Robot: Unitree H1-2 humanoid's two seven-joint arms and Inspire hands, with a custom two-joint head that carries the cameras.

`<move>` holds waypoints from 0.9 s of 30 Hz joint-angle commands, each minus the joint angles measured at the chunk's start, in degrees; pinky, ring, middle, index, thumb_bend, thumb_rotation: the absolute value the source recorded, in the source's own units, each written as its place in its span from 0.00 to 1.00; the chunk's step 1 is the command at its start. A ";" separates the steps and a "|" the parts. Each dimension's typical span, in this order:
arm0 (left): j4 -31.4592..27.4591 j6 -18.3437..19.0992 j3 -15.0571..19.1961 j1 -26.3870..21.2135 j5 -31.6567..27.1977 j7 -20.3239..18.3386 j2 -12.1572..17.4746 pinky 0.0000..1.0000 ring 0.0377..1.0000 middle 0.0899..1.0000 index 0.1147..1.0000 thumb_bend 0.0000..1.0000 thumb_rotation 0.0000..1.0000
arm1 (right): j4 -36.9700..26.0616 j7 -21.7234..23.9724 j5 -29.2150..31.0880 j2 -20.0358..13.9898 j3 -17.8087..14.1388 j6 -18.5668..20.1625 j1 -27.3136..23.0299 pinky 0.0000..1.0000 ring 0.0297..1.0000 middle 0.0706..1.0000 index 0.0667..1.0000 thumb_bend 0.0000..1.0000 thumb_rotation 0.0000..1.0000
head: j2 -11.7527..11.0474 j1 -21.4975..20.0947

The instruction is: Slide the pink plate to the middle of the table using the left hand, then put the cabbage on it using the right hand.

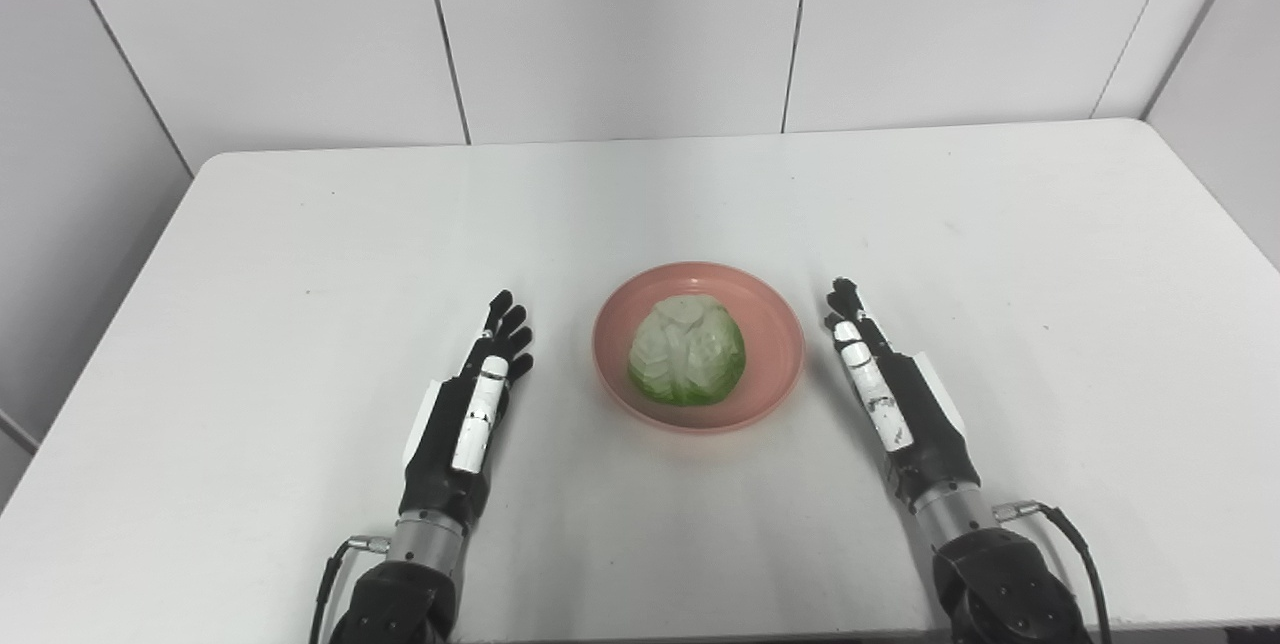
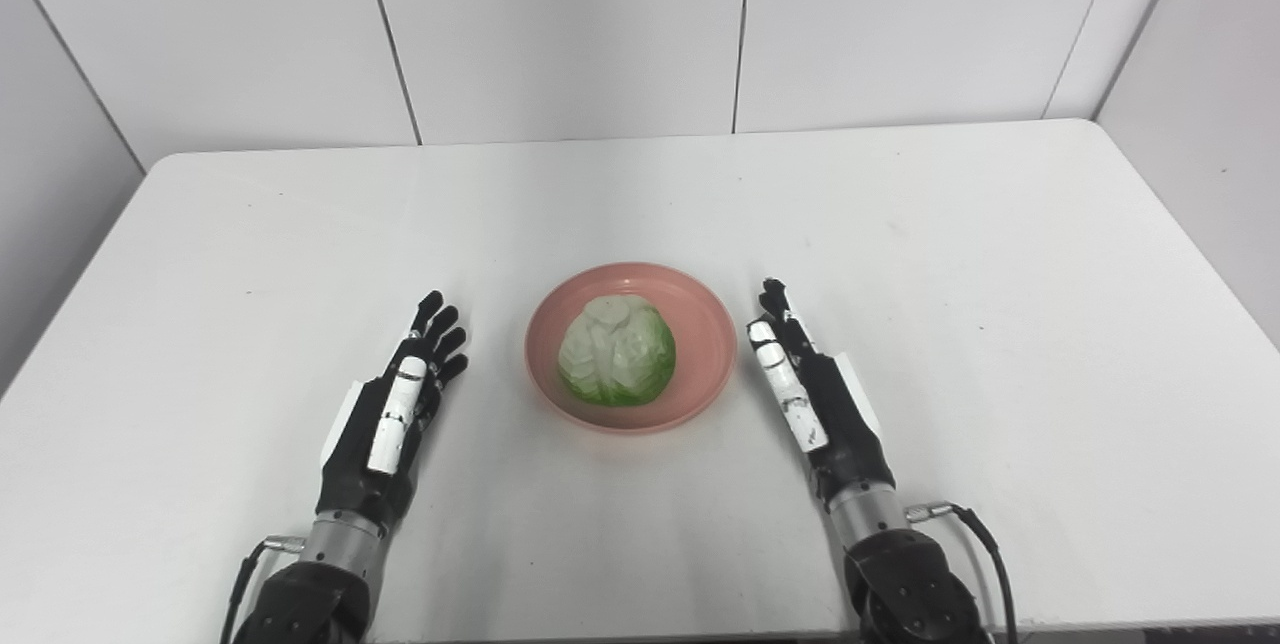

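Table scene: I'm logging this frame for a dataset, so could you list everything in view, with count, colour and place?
Round pink plate: one, pink, near the middle of the table, between the two hands.
Pale green cabbage head: one, whitish green, lying on the plate.
White rectangular table: one, white, fills most of the view.
Grey wall panels: several, light grey, behind and beside the table.
Left hand: one, black and white, on the table left of the plate, fingers extended, holding nothing.
Right hand: one, black and white, on the table right of the plate, fingers extended, holding nothing.
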 commanded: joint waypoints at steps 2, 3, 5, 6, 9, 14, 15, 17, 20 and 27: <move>1.65 0.47 0.04 -0.27 -0.04 -0.05 0.11 0.95 0.97 0.98 0.97 0.38 1.00 | -0.45 0.64 0.47 0.12 0.59 1.19 -0.79 0.99 0.97 0.98 0.98 0.24 1.00 | 0.08 0.07; 1.57 0.54 0.04 -0.22 -0.12 -0.08 0.08 0.95 0.97 0.98 0.97 0.38 1.00 | -0.45 0.66 0.50 0.13 0.61 1.16 -0.79 1.00 0.97 0.98 0.98 0.24 1.00 | 0.07 0.02; 1.56 0.44 0.08 -0.20 -0.38 -0.24 0.13 0.95 0.97 0.98 0.97 0.38 1.00 | -0.44 0.63 0.43 0.15 0.65 1.18 -0.80 1.00 0.97 0.98 0.99 0.24 1.00 | 0.10 -0.10; 1.61 0.33 0.10 -0.20 -0.51 -0.34 0.17 0.96 0.97 0.99 0.98 0.37 1.00 | -0.44 0.60 0.37 0.15 0.68 1.22 -0.80 1.00 0.97 0.98 0.99 0.24 1.00 | 0.10 -0.10; 1.76 0.11 0.16 -0.26 -0.62 -0.38 0.18 0.96 0.97 0.99 0.98 0.37 1.00 | -0.52 0.58 0.29 0.14 0.75 1.22 -0.79 1.00 0.97 0.98 0.99 0.25 1.00 | 0.15 -0.05; 1.34 0.70 0.05 -0.18 -0.18 -0.13 0.13 0.96 0.97 0.98 0.98 0.37 1.00 | -0.44 0.71 0.34 -0.08 0.78 0.92 -0.79 1.00 0.97 0.98 0.99 0.25 1.00 | 0.30 0.01; 1.27 0.76 0.06 -0.15 -0.18 -0.11 0.10 0.96 0.97 0.98 0.97 0.37 1.00 | -0.51 0.68 0.38 -0.07 0.77 1.03 -0.78 1.00 0.97 0.98 0.99 0.25 1.00 | 0.36 0.02; 1.09 0.90 0.05 -0.08 -0.22 -0.09 0.05 0.95 0.97 0.98 0.97 0.37 1.00 | -0.63 0.58 0.48 0.00 0.73 1.15 -0.76 0.99 0.97 0.98 0.98 0.25 1.00 | 0.40 -0.03; 0.96 0.85 0.07 -0.05 -0.42 -0.22 0.06 0.95 0.97 0.98 0.97 0.37 1.00 | -0.73 0.47 0.44 0.10 0.76 1.10 -0.74 0.99 0.97 0.98 0.98 0.24 1.00 | 0.51 -0.05; 1.21 0.67 0.13 -0.12 -0.27 -0.16 0.17 0.95 0.96 0.98 0.97 0.38 1.00 | -1.05 0.48 0.31 0.09 0.89 1.55 -0.76 0.99 0.97 0.98 0.98 0.25 1.00 | 0.52 -0.07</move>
